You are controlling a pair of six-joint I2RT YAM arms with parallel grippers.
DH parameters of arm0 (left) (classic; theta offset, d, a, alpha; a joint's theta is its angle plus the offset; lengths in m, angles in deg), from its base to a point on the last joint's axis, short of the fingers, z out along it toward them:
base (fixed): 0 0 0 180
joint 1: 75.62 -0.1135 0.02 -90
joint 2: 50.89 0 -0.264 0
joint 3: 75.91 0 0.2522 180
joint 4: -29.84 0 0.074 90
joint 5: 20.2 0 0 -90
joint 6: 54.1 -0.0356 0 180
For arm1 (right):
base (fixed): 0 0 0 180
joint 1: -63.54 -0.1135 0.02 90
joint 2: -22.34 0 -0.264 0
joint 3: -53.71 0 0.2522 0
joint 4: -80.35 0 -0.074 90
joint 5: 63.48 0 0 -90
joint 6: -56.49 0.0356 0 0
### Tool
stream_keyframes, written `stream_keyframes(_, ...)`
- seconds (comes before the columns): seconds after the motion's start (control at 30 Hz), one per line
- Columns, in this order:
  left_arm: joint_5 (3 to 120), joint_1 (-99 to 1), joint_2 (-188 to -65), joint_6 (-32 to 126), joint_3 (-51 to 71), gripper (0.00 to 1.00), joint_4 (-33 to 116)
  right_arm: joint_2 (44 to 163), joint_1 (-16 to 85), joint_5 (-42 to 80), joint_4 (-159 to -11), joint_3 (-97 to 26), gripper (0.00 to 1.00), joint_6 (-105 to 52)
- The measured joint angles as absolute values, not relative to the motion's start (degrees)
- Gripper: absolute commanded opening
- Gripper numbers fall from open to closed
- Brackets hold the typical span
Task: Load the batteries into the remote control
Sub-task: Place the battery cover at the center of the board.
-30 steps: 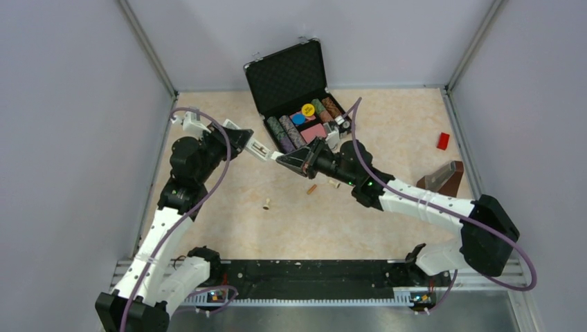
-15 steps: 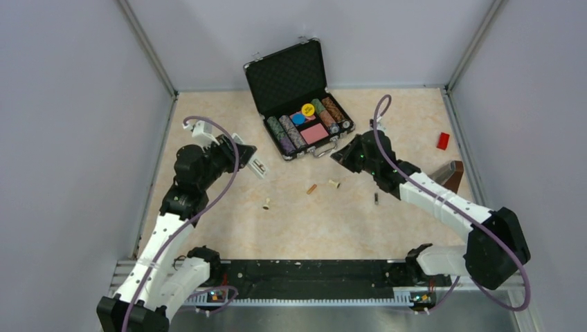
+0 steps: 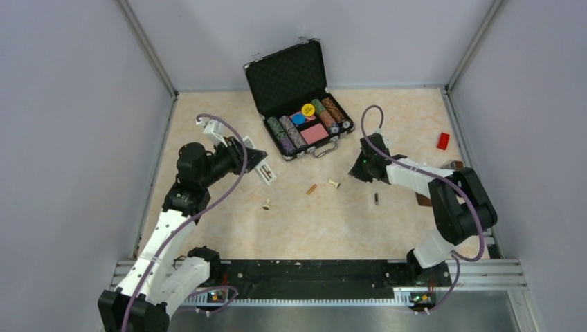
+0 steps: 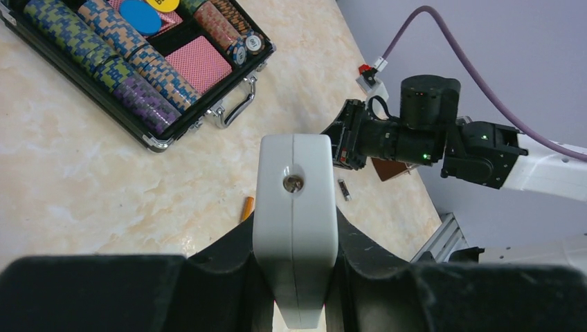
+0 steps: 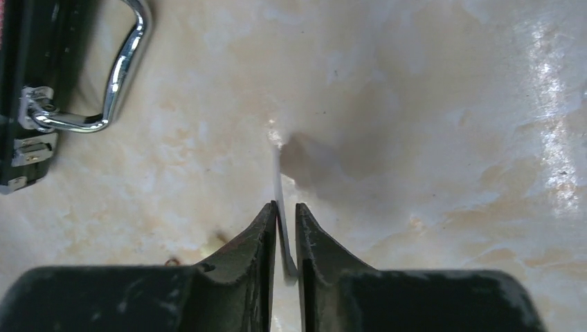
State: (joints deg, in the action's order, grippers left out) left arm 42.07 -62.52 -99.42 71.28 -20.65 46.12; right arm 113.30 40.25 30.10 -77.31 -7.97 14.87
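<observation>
The left gripper [image 4: 294,266] clamps the white remote [image 4: 294,221] between both fingers, holding it above the marble table [image 3: 311,232], the bar's free end pointing toward the middle. A small round hole shows in that end face.

Across the table, the right gripper [image 5: 282,221] has its jaws almost fully closed on a thin white strip [image 5: 277,187]. The strip is seen edge-on, its far tip at the table surface, and what it is cannot be told.

Both batteries lie loose on the table, apart from the remote. The copper battery [image 3: 312,188] rests between the two grippers, beside a cream peg [image 3: 334,184]. The dark battery [image 3: 376,199] lies near the right gripper, on the side toward the arm bases. A second peg [image 3: 266,205] lies near the remote.

Behind them a black case [image 3: 287,76] stands open, its foam-lined lid upright. Its tray holds rows of patterned chips [image 3: 287,133], a yellow disc [image 3: 308,108], a blue disc [image 3: 298,118] and a pink block [image 3: 315,132]. The case's chrome handle [image 5: 121,66] faces the right gripper.
</observation>
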Motion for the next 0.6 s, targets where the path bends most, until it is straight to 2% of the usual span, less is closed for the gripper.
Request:
stream_keyframes(0.1, 41.4, -62.5, -99.6, 71.3, -20.6, 0.0, 46.1, 114.3, 40.4, 30.5, -76.1, -8.0, 0.51, 14.6)
stream_keyframes(0.17, 41.3, -62.5, -99.5, 71.5, -20.6, 0.0, 46.1, 114.2, 40.4, 31.4, -75.1, -8.0, 0.58, 14.3)
stream_keyframes(0.4, 41.3, -62.5, -99.6, 71.8, -20.6, 0.0, 45.6, 109.2, 40.4, 34.5, -68.9, -8.0, 0.63, 13.3)
stream_keyframes(0.6, 41.3, -62.5, -100.2, 72.2, -20.7, 0.0, 45.0, 101.5, 40.4, 40.5, -60.4, -8.1, 0.59, 11.2)
